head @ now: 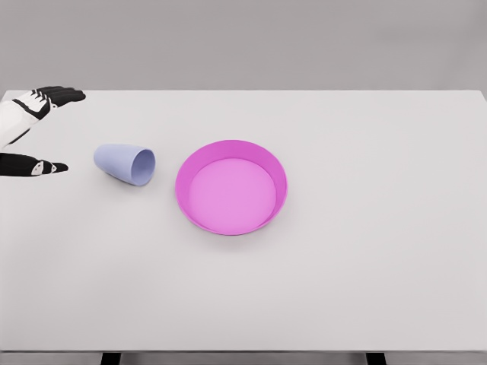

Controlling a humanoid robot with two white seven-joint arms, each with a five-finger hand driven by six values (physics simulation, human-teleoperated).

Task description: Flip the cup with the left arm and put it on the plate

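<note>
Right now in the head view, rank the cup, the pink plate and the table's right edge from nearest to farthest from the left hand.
1. The lavender cup, lying on its side just right of the open left hand.
2. The pink plate, at mid-table, right of the cup and apart from it.
3. The table's right edge, on the far side from the hand.

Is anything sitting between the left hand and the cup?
No. In the head view, only bare table separates the left hand from the cup.

text: none legible | labels: none | numbers: none
</note>
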